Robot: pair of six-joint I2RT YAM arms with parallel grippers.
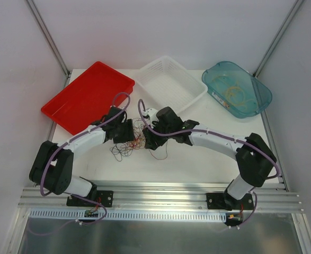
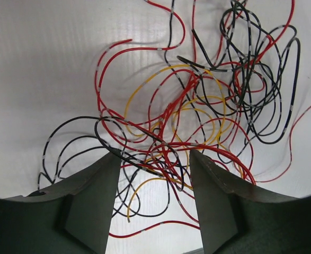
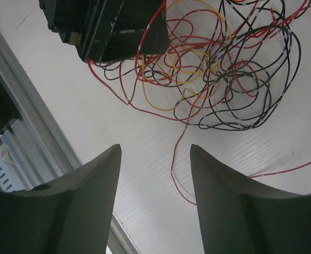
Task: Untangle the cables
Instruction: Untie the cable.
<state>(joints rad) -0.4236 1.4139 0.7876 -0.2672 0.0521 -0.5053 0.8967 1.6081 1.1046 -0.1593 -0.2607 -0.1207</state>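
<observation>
The left hand point(image 2: 154, 177), spread open, straddles strands of the tangled cables point(image 2: 197, 106), while the right hand point(image 3: 154, 174), also open, hangs just beside the heap on the white worktop point(image 1: 197, 164).

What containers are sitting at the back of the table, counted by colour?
Red tray: 1
White basket: 1
Teal tub: 1
Total: 3

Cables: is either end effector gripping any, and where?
Nothing held. Left end effector sits open over the cables; right end effector is open, clamping nothing.
</observation>
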